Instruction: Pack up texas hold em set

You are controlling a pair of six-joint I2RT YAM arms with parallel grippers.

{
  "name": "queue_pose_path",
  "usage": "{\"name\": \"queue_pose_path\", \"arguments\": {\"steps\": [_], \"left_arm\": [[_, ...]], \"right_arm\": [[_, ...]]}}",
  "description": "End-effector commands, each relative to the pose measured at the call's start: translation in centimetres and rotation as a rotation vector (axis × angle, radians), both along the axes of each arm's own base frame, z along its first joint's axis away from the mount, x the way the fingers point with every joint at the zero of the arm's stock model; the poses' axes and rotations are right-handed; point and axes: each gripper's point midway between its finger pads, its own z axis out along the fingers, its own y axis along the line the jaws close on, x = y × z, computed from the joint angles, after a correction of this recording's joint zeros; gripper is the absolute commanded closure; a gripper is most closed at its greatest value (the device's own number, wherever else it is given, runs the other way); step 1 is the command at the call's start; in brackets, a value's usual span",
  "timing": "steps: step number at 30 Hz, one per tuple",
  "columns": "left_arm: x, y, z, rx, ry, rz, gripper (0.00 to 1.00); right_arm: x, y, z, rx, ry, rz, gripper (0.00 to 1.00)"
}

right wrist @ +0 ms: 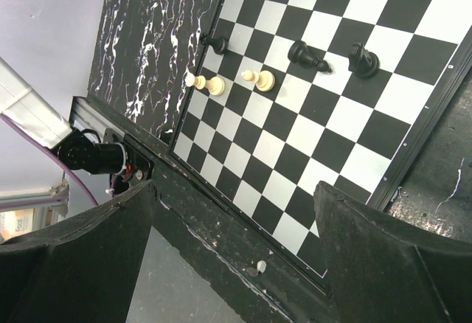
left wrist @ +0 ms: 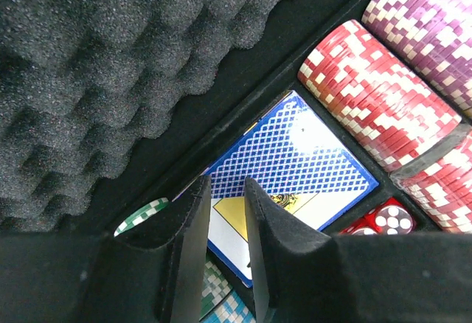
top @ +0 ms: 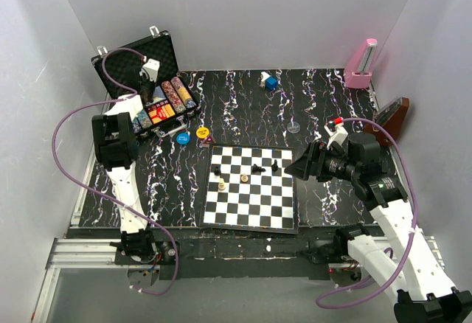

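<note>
The black case [top: 171,51] stands open at the back left, its foam lid [left wrist: 110,65] up. Rows of poker chips [top: 179,94] and a red-yellow card box [top: 160,112] lie in it. My left gripper [top: 147,81] reaches into the case. In the left wrist view its jaws [left wrist: 226,190] stand narrowly apart with nothing between them, just above a blue-patterned card box [left wrist: 295,153] lying in its slot beside red chips [left wrist: 369,94] and red dice [left wrist: 383,220]. A yellow disc [top: 202,131] and a blue disc [top: 182,138] lie on the table in front of the case. My right gripper [top: 295,169] is open and empty.
A chessboard [top: 251,205] with a few pieces lies mid-table; it also shows in the right wrist view [right wrist: 332,109]. A pink metronome [top: 363,65] stands back right, a brown one [top: 391,120] beside my right arm. A small blue-white object [top: 268,81] sits at the back.
</note>
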Motion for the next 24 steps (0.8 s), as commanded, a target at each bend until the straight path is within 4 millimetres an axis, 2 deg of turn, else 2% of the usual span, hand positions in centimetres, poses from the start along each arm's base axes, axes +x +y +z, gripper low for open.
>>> {"name": "queue_pose_path", "arguments": {"steps": [1, 4, 6, 13, 18, 24], "left_arm": [[0.2, 1.0, -0.2, 0.046, -0.005, 0.021, 0.75], [0.2, 1.8, -0.1, 0.074, -0.011, 0.054, 0.76], [0.3, 2.4, 0.7, 0.089, -0.037, 0.089, 0.79], [1.1, 3.1, 3.9, 0.088, -0.169, 0.141, 0.75], [1.8, 3.4, 3.6, 0.093, -0.161, 0.153, 0.74], [1.5, 3.4, 1.3, 0.112, -0.095, 0.139, 0.75]], "right_arm": [[0.3, 0.1, 0.5, 0.021, -0.035, 0.001, 0.06], [0.3, 0.2, 0.5, 0.021, -0.034, 0.003, 0.06], [0.3, 0.2, 0.6, 0.021, -0.039, 0.004, 0.06], [0.4, 0.1, 0.6, 0.023, -0.042, -0.001, 0.06], [0.3, 0.1, 0.5, 0.023, -0.04, 0.001, 0.06], [0.3, 0.1, 0.3, 0.021, -0.036, 0.0, 0.06]]}}
